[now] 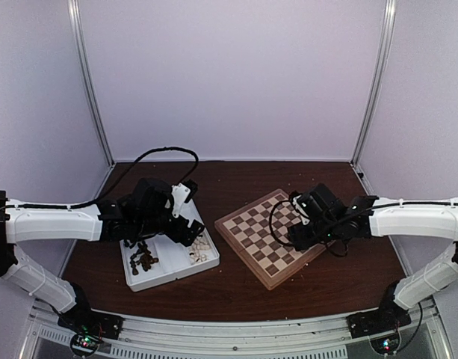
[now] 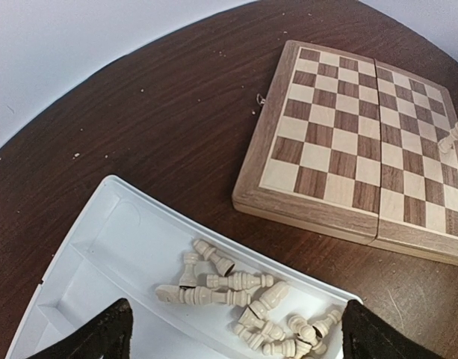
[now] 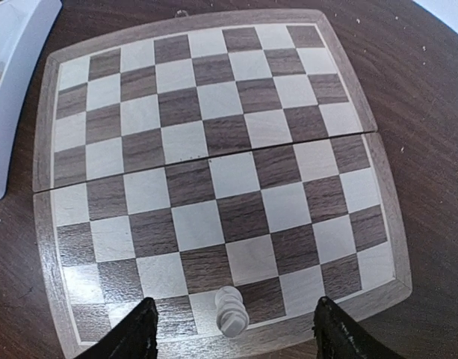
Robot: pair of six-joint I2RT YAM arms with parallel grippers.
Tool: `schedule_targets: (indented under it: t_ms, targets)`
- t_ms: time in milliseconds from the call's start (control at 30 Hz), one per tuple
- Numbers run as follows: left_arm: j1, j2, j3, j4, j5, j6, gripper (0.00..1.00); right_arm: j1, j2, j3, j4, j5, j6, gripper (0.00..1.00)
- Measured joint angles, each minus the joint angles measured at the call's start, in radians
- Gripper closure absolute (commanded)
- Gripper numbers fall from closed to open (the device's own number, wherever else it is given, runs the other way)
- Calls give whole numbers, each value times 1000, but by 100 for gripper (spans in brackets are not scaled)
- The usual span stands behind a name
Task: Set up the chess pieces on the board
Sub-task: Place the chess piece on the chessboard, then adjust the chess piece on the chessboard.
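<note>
Right gripper — jaws parted, holding nothing; its fingers flank one cream-white piece, which stands upright in the edge row of the board (no contact visible).
Left gripper — jaws wide, empty, above the white tray just beside the board.
The tray holds cream pieces, lying down, in the compartment nearer the board, and dark brown pieces in the compartment farther from it.
</note>
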Motion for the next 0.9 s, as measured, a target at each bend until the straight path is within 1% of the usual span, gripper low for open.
schedule_targets:
  t_ms: [100, 233, 500, 733, 900]
  targets:
    - [0, 0, 0, 0, 1, 0, 2, -5, -64, 0, -10, 6, 3, 29]
    - [0, 0, 0, 0, 5, 0, 2, -29, -78, 17, -49, -2, 9, 33]
    - [0, 0, 0, 0, 14, 0, 2, -52, -4, 70, -129, -42, 33, 40]
    - [0, 0, 0, 0, 19, 0, 2, -53, 84, 77, -150, -79, 49, 50]
    - [0, 0, 0, 0, 19, 0, 2, -53, 100, 81, -152, -89, 56, 59]
